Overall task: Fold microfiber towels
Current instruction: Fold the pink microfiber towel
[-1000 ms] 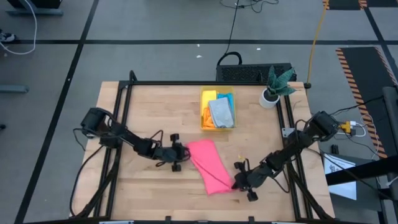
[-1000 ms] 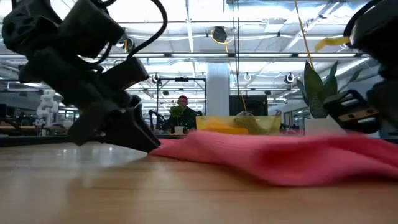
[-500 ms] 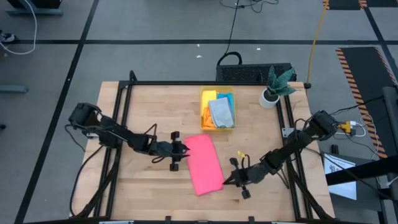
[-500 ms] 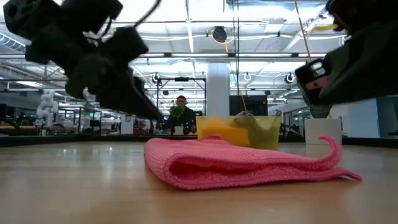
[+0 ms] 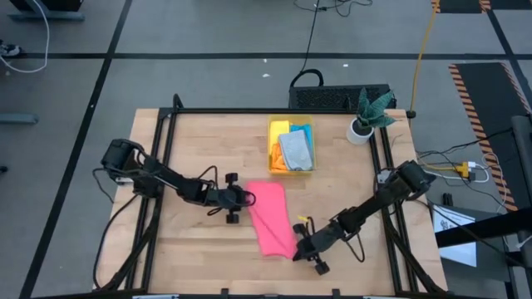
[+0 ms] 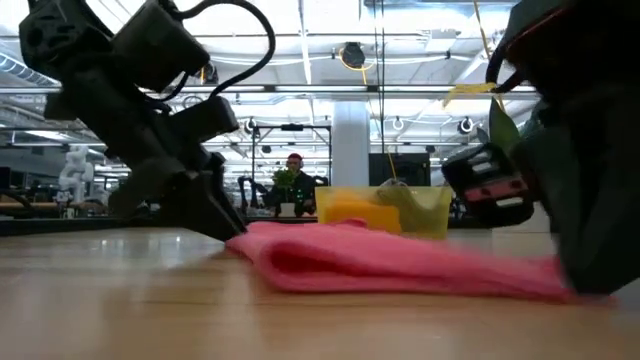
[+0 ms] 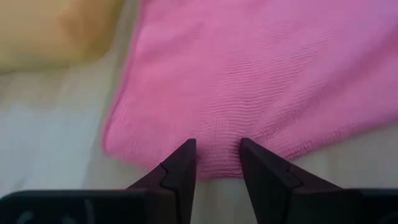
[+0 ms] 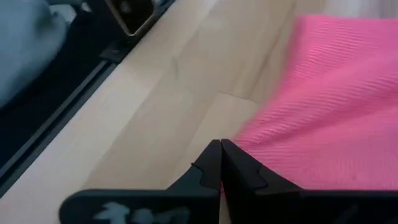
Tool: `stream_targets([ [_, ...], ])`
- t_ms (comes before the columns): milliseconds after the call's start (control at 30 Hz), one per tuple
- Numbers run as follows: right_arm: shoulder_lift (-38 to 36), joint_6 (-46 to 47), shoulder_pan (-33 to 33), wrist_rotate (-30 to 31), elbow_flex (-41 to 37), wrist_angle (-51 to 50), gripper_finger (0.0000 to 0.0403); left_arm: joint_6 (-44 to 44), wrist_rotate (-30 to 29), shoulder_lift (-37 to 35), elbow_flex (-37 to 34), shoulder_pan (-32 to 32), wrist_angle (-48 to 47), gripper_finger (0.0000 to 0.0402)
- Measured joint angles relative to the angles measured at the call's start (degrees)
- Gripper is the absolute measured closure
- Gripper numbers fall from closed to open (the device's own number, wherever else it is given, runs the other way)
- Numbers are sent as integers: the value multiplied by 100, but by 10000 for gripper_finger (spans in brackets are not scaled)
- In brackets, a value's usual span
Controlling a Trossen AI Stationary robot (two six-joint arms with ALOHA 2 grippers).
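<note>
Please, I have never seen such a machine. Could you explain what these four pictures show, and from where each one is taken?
It is a robot with two dark arms at a wooden table. One picture looks straight down, one looks level across the tabletop, and two come from cameras on the wrists. A pink towel lies folded in the middle. The left tool is open at its edge; the right tool is shut at its other end. Behind stand a yellow bin with more towels and a plant.

no text, label or number can be read; anything printed seems too blurred.
</note>
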Motion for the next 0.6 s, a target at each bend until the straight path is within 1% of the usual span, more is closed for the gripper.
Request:
stream_targets([
  [133,-230,-387,15,-100,-11,255,403,130,-65,-346,-30,-64,-175,275],
  [233,-382,-597,9,-55,0,464,403,71,-28,-671,-7,-146,-2,275],
  [300,-402,-700,7,246,-11,563,403,-38,170,-763,-20,-162,20,275],
  [367,-400,-756,3,853,-9,608,403,-103,491,-768,-19,-180,91,275],
  [433,-348,-690,-82,1284,-6,607,403,-132,593,-772,-20,-182,106,275],
  [533,-188,-536,-255,1406,-11,570,403,-297,601,-578,-17,-182,74,275],
  [600,-78,-507,-328,1268,-11,603,403,-327,573,-440,-26,-180,-14,275],
])
